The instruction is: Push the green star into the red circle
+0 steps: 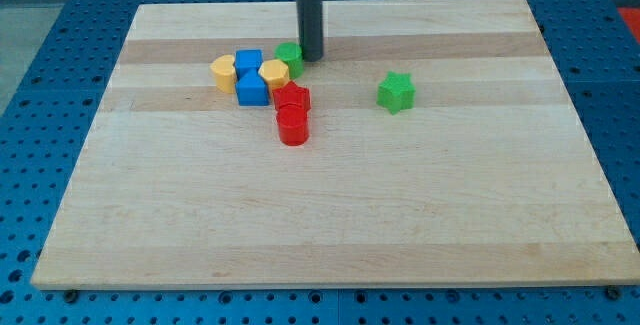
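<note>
My tip stands at the view's top, touching the right side of a green block that heads a tight cluster — two blue blocks, two yellow ones, a red block, the red circle. The green star sits alone on the view's right, with bare board between it and the red circle — nothing blocks that lane.

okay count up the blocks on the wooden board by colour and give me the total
Yellow: 2, yellow blocks and
Blue: 2, blue blocks and
Red: 2, red block and red circle
Green: 2, green block beside my tip, and green star
Total: 8
</note>
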